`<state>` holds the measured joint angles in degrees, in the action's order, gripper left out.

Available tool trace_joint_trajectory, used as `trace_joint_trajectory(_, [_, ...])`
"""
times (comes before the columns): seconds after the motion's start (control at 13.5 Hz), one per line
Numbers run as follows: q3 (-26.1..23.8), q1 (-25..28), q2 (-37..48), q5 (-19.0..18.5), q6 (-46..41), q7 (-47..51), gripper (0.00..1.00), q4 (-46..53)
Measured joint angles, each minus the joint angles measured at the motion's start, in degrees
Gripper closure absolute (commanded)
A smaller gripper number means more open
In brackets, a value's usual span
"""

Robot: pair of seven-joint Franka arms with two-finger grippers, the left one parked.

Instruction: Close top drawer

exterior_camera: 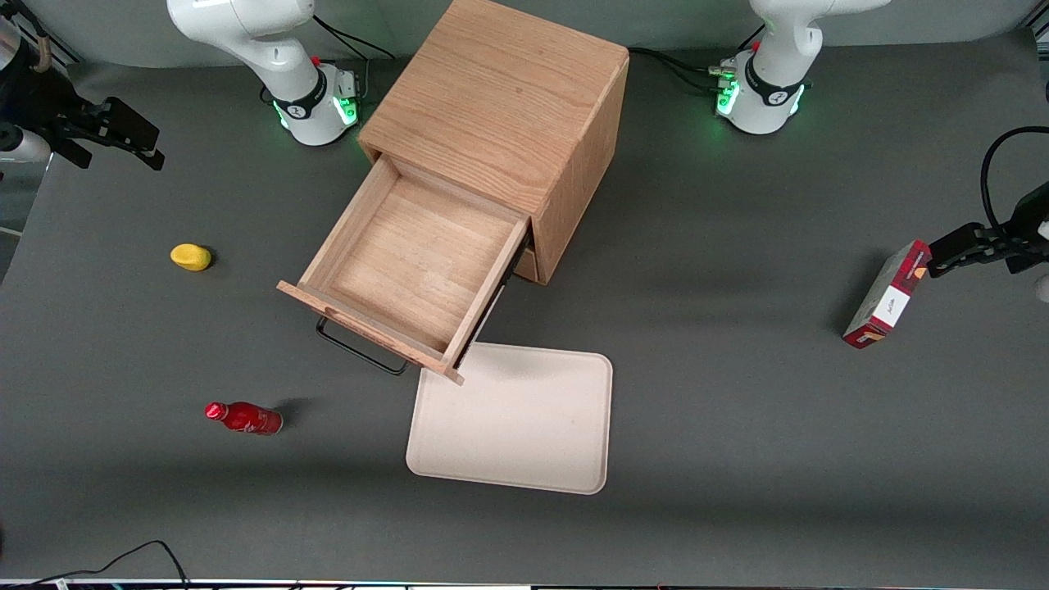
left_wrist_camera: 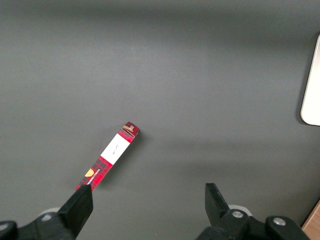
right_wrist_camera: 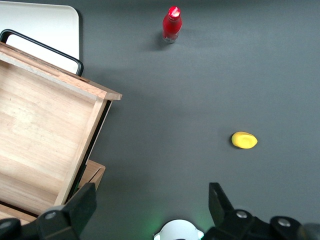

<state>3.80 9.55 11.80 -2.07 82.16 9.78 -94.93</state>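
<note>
The top drawer [exterior_camera: 410,270] is a light oak box pulled far out of the oak cabinet [exterior_camera: 500,98], and it is empty. Its thin black wire handle [exterior_camera: 361,351] faces the front camera. The drawer also shows in the right wrist view [right_wrist_camera: 45,130], with its handle [right_wrist_camera: 45,47]. A corner of the lower drawer front [right_wrist_camera: 92,172] shows under it. My right gripper [exterior_camera: 139,143] hangs high over the working arm's end of the table, well apart from the drawer. In the wrist view the gripper [right_wrist_camera: 151,195] is open and empty.
A yellow lemon-like object [exterior_camera: 190,256] [right_wrist_camera: 244,140] and a red bottle [exterior_camera: 243,418] [right_wrist_camera: 171,24] lie toward the working arm's end. A beige tray [exterior_camera: 524,426] lies in front of the drawer. A red box [exterior_camera: 885,297] [left_wrist_camera: 107,157] stands toward the parked arm's end.
</note>
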Motion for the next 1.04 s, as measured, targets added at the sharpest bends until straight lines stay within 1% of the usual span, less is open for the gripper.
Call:
trace_joint_trajectory(0.44, [0.9, 0.0, -0.2, 0.0, 0.0, -0.7, 0.00, 2.0])
trace_joint_trajectory(0.67, [0.9, 0.0, -0.3, 0.0, 0.0, -5.1, 0.00, 4.3])
trace_joint_trajectory(0.96, [2.0, 0.0, -0.7, 1.2, -1.1, -7.4, 0.00, 5.0])
trace_joint_trajectory(1.04, [2.1, 0.0, -1.1, 1.4, -1.1, -9.7, 0.00, 5.1])
